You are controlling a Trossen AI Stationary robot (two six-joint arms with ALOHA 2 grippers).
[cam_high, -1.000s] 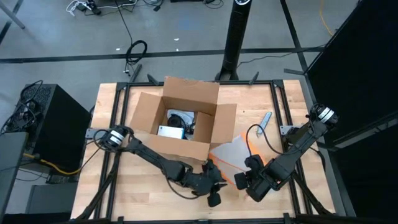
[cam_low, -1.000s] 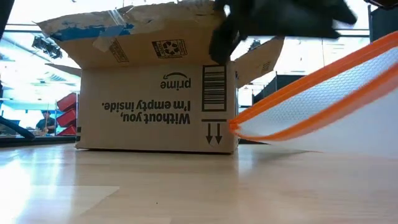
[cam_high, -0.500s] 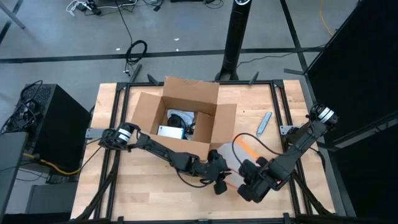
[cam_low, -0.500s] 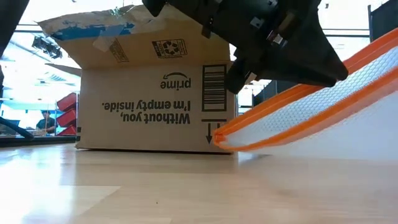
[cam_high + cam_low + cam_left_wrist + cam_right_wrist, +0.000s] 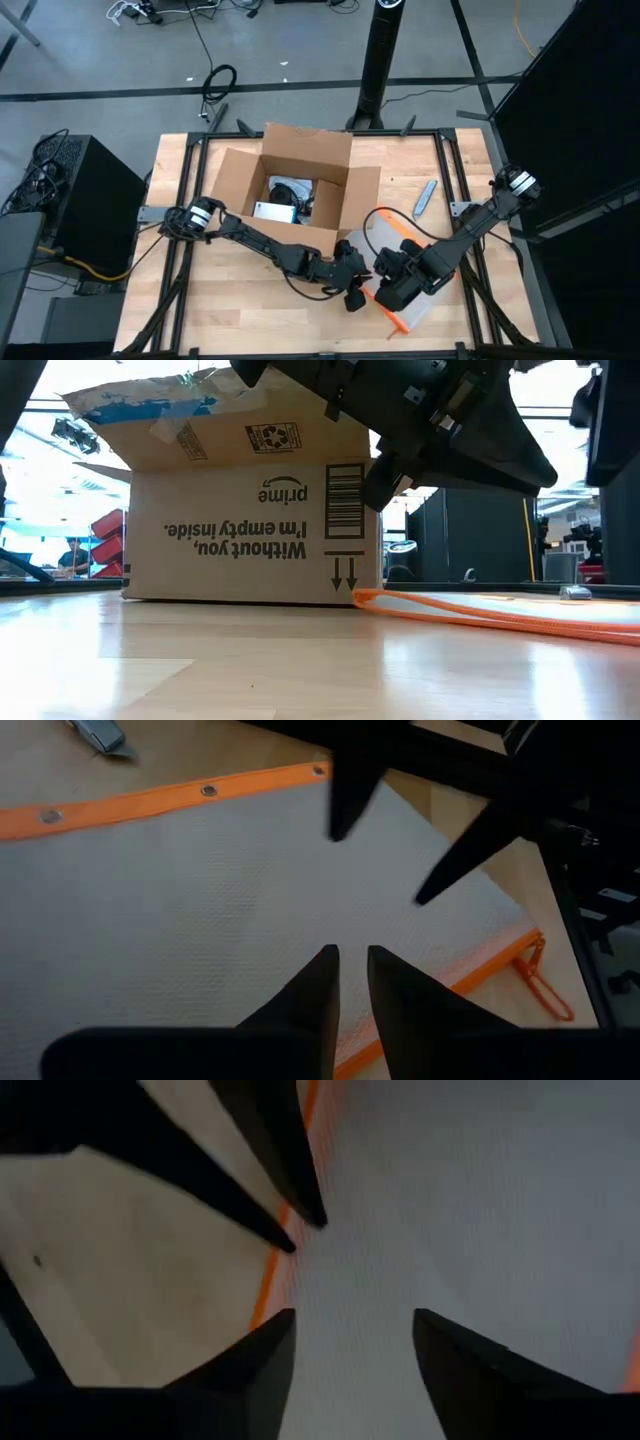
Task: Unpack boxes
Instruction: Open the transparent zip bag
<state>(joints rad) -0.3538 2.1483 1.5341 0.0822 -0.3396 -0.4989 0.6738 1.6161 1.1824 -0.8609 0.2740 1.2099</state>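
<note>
Landmark: the cardboard box (image 5: 296, 195), open, flaps up, standing at the far middle of the table (image 5: 215, 300).

Risks first. The clear pouch with orange edge (image 5: 400, 308) lies flat on the table just off the box's near right corner, and both grippers are crowded over it. Judgement: if either arm swings toward the box from here, fingers could snag the pouch's orange edge or zipper pull and drag it along. The arms are also close enough to knock each other. A low pass could clip the near flap of the box and shove it, since nothing pins the box down.

Left gripper (image 5: 352, 982): on the near side of the box, off its right corner, over the pouch mesh. Jaws narrow, only a slim gap showing, nothing between them.

Right gripper (image 5: 350, 1342): just beyond the left one, farther from the box's corner, also above the pouch. Jaws parted about midway, nothing clamped; the pouch lies under them, not held.

Box versus jaws: box sits apart from both, on the far side, neither touching it. In the low view the pouch's edge reaches nearly to the box's corner. Inside the box there are still items: dark cable-like things and a white-and-blue packet (image 5: 272, 211). So unpacking looks unfinished; next reach probably goes back into the box.
</note>
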